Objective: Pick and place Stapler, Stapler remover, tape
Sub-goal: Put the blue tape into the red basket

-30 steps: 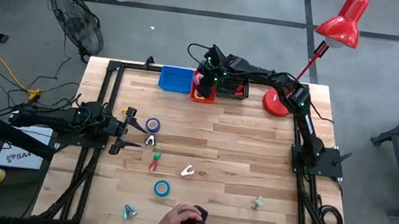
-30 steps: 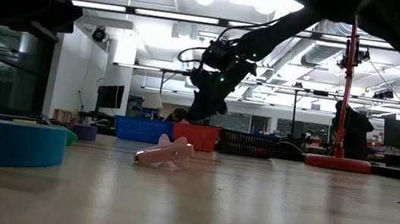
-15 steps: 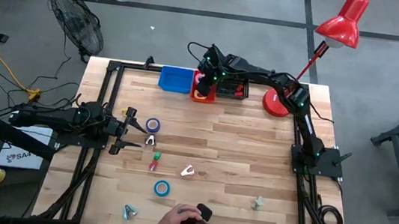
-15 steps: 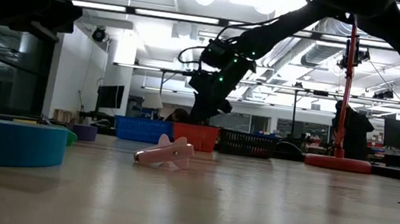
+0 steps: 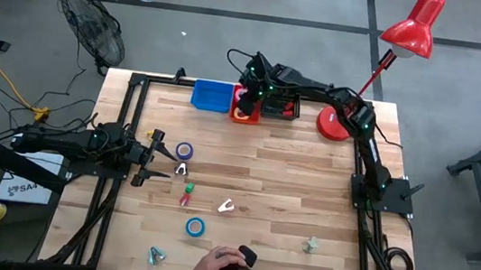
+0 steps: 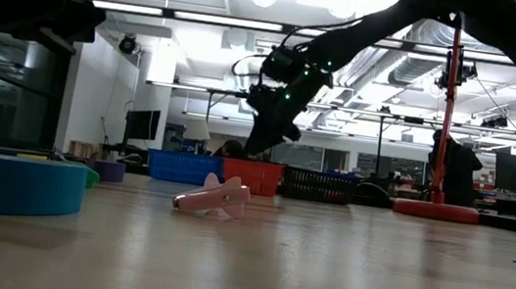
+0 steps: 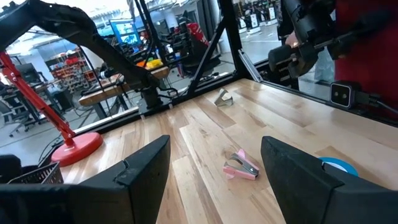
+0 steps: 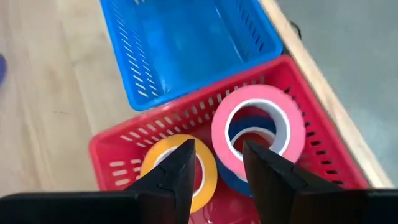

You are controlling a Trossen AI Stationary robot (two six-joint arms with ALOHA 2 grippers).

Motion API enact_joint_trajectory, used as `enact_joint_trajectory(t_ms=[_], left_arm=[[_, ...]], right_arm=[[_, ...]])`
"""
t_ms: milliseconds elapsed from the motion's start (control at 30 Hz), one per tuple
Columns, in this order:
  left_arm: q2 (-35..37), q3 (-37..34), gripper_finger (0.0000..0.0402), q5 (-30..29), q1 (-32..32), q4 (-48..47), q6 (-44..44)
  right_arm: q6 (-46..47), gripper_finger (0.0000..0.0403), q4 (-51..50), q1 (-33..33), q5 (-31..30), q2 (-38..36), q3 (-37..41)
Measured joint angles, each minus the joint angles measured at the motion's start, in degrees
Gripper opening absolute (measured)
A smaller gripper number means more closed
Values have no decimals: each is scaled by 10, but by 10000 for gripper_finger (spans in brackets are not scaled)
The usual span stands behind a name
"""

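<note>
Right wrist view: we see pink tape (image 8: 251,127) and yellow tape (image 8: 179,167) lying in the red basket (image 8: 311,140) just beneath the right end effector (image 8: 216,163), its fingers apart and empty. We should lift straight up, clearing the basket wall, before heading for the blue tape (image 5: 194,227) on the worktop (image 5: 289,186).

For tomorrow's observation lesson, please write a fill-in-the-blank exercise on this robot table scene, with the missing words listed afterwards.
1. The pink tape roll and the yellow tape roll lie in the ____ basket.
2. The blue basket beside it is ____.
3. The right gripper hovers over the red basket with its fingers ____.
4. The standing lamp is coloured ____.

Missing words: red; empty; open; red
</note>
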State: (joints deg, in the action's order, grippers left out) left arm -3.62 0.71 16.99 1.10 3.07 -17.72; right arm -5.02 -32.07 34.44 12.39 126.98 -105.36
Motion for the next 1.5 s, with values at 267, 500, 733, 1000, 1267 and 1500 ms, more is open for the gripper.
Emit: enact_joint_trajectory(t_ms=[267, 500, 733, 1000, 1267, 1500], left_arm=[[0, 0, 247, 0, 0, 0, 0], [0, 0, 247, 0, 0, 0, 0], [0, 0, 247, -1, 0, 0, 0], [0, 0, 247, -2, 0, 0, 0], [0, 0, 247, -2, 0, 0, 0], [0, 0, 247, -2, 0, 0, 0]], right_arm=[[-16, 126, -7, 1, 13, -10, 0], [-67, 126, -11, 1, 60, -11, 0], [-112, 126, -11, -3, 77, -16, 0], [-137, 126, -57, -5, 80, -49, 0], [-169, 126, -143, -23, 107, -108, 11], [-146, 126, -122, -57, 103, -220, 106]])
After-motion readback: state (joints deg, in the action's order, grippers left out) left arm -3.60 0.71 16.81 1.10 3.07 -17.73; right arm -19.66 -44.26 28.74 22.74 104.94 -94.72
